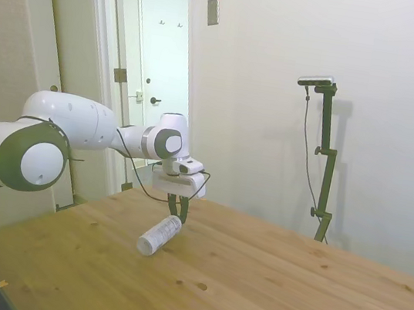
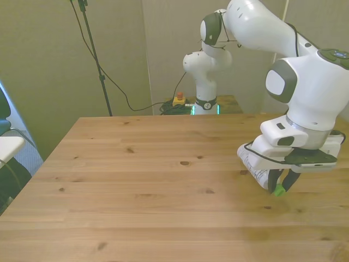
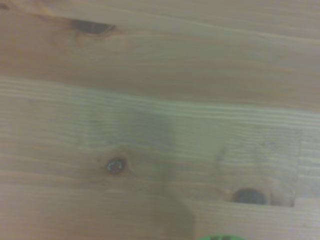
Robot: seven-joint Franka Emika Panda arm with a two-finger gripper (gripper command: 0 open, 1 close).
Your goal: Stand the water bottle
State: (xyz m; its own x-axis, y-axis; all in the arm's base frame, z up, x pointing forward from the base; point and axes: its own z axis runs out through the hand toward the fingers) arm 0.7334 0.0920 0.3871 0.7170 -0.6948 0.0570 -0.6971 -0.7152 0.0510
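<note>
One water bottle [image 1: 159,235] tilted, perhaps touching the table [image 2: 136,180], cap end clamped in gripper [image 2: 282,183] above.

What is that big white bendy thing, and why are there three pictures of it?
It is a robot arm. At its end is a gripper with two dark fingers, like a hand. One picture is taken from the side, one from across the table, and one from a tiny camera on the arm's wrist, which mostly sees blurry wood up close. The fingers are closed around the cap end of a small white water bottle. Its green cap peeks out in the front view. The bottle is tilted, held by its top. Whether its bottom touches the wood I cannot tell.
</note>
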